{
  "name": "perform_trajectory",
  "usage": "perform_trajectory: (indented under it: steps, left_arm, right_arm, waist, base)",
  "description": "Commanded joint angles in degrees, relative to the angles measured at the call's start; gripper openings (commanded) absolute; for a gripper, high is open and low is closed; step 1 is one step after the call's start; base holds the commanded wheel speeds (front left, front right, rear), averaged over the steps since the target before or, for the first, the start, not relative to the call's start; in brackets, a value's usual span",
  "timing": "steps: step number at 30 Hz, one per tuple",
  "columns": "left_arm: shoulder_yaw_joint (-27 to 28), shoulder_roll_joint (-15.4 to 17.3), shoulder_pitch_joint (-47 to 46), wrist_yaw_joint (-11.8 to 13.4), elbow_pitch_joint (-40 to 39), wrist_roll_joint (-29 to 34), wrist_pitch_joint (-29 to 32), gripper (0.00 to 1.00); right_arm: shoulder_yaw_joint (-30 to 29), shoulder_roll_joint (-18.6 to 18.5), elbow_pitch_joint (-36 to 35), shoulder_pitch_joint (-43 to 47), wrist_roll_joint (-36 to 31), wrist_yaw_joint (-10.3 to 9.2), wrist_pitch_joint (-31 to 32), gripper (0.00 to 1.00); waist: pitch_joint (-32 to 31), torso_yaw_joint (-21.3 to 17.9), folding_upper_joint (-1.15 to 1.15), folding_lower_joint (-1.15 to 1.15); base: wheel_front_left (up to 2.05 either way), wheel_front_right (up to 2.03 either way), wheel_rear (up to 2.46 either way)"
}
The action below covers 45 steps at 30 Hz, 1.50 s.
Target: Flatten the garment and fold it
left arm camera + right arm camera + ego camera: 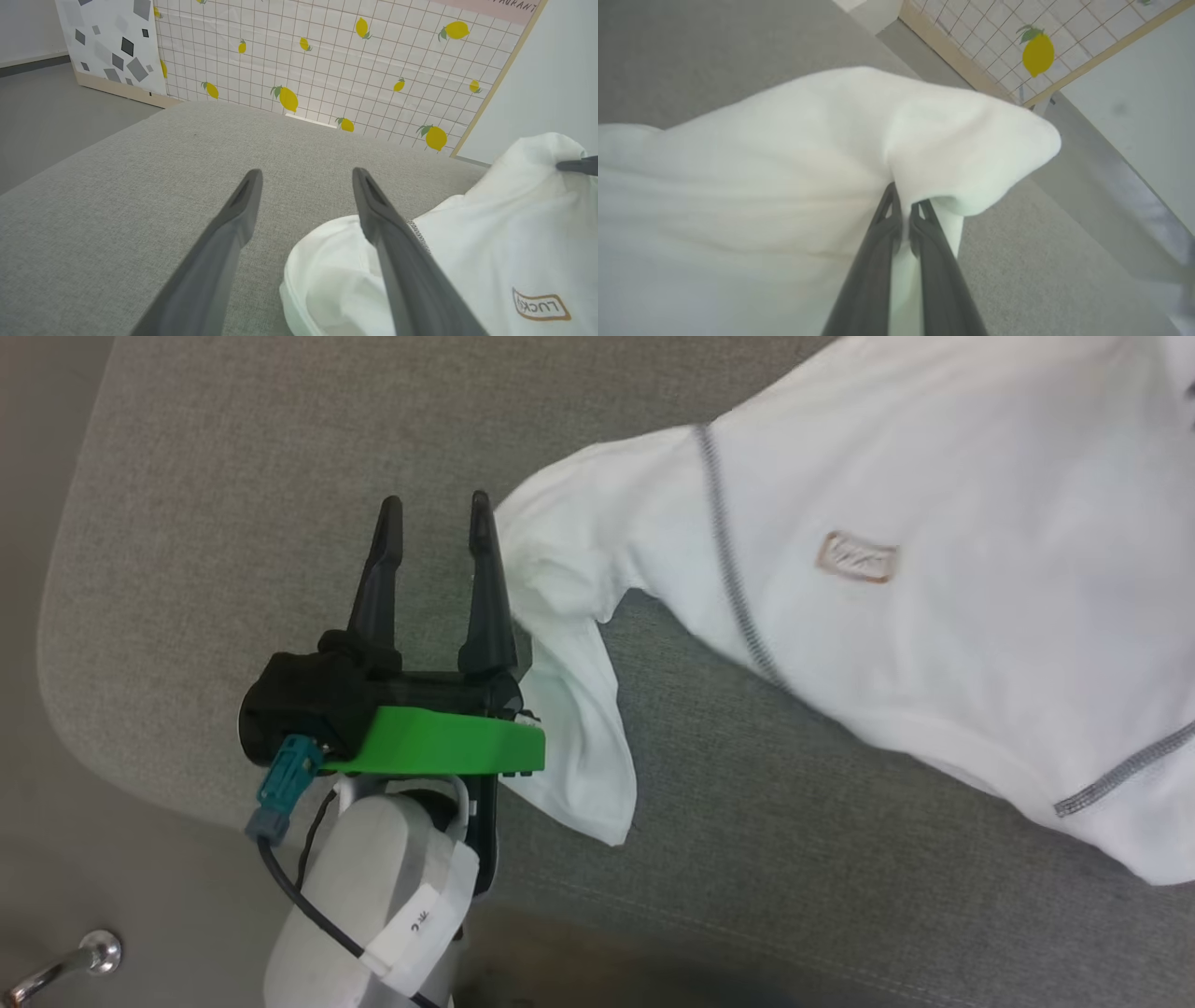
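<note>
Early stage, I judge. My right gripper (pixel 906 207) clenched on garment (pixel 934 616) fold; left gripper (pixel 436 506) released beside crumpled sleeve (pixel 583 737). Flattening unfinished, folding not begun.

garment (pixel 934 616): one
tan label (pixel 857 558): one
grippers: two, left gripper (pixel 436 502) and right gripper (pixel 903 207)
fingers (pixel 233 224) per gripper: two
grey cushion (pixel 233 476): one
patterned panels: two, lemon panel (pixel 327 60) and grey-shapes panel (pixel 107 42)

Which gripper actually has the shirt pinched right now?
The right gripper: its jaws are shut on a fold of the garment. The left gripper stands open, holding nothing.
</note>
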Motion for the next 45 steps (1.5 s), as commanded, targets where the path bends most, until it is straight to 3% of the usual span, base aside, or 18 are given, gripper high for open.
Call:
perform_trajectory:
  steps: [1,5,12,13,14,19,24,30,36,45]
  left_arm:
    - [-0.22,-0.15,-1.12,0.46,-0.31,-0.3,-0.22,1.0]
    - [-1.21,-0.15,-1.83,0.82,-0.33,-0.46,-0.22,1.0]
    - [-1.94,-0.16,-2.3,1.23,0.11,-0.39,-0.22,1.0]
    - [-1.9,-0.16,-2.28,1.2,0.3,-0.34,-0.22,1.0]
    - [-1.82,-0.16,-2.24,1.13,0.5,-0.24,-0.22,1.0]
    - [-0.65,-0.16,-1.45,0.55,1.83,0.68,-0.23,1.0]
    - [1.1,-0.16,0.25,-0.75,4.01,2.15,-0.23,1.0]
    - [4.21,-0.16,4.25,-2.33,6.12,3.27,-0.23,1.0]
    - [6.9,-0.13,9.16,-4.68,8.39,4.75,-0.23,1.0]
    - [7.15,0.25,12.45,-6.52,14.55,4.8,1.37,1.0]
  right_arm:
    - [-1.22,-0.17,0.56,-2.87,-2.77,-0.11,-2.71,0.0]
    - [-2.43,0.44,2.61,-7.13,-9.42,-0.11,-8.9,0.0]
    - [-3.85,3.51,9.63,-8.06,-10.96,-0.11,-12.35,0.0]
    - [-3.76,4.06,10.56,-7.51,-10.49,-0.11,-12.64,0.7]
    - [-3.84,4.44,11.36,-6.98,-9.93,-0.11,-12.75,1.0]
    - [-4.1,6.1,13.35,-2.61,-5.31,-0.11,-15.44,1.0]
    - [-4.55,6.97,11.0,4.11,1.52,-0.11,-21.13,1.0]
    - [-7.65,6.14,-1.0,18.18,10.51,-0.11,-32.54,1.0]
    - [-17.47,8.52,-12.72,38.53,8.01,-0.11,-37.87,1.0]
    - [-26.73,20.92,-24.05,59.28,0.61,-0.11,-36.65,1.0]
  waist:
    - [1.42,1.43,0.0,-0.01]
    - [2.27,2.56,0.0,-0.01]
    - [2.57,2.93,0.0,-0.01]
    - [2.47,2.71,0.0,-0.01]
    - [2.32,2.45,0.0,-0.01]
    - [0.08,0.09,0.0,-0.01]
    - [-4.18,-3.02,0.0,-0.01]
    - [-10.37,-7.43,0.0,-0.01]
    - [-16.12,-11.84,0.0,-0.01]
    - [-20.75,-16.36,0.0,-0.01]
  base:
    - [0.0,0.0,0.0]
    - [0.0,0.0,0.0]
    - [0.0,0.0,0.0]
    - [0.0,0.0,0.0]
    - [0.0,0.0,0.0]
    - [0.0,0.0,0.0]
    - [0.0,0.0,0.0]
    - [0.0,0.0,0.0]
    - [0.0,0.0,0.0]
    - [0.0,0.0,0.0]
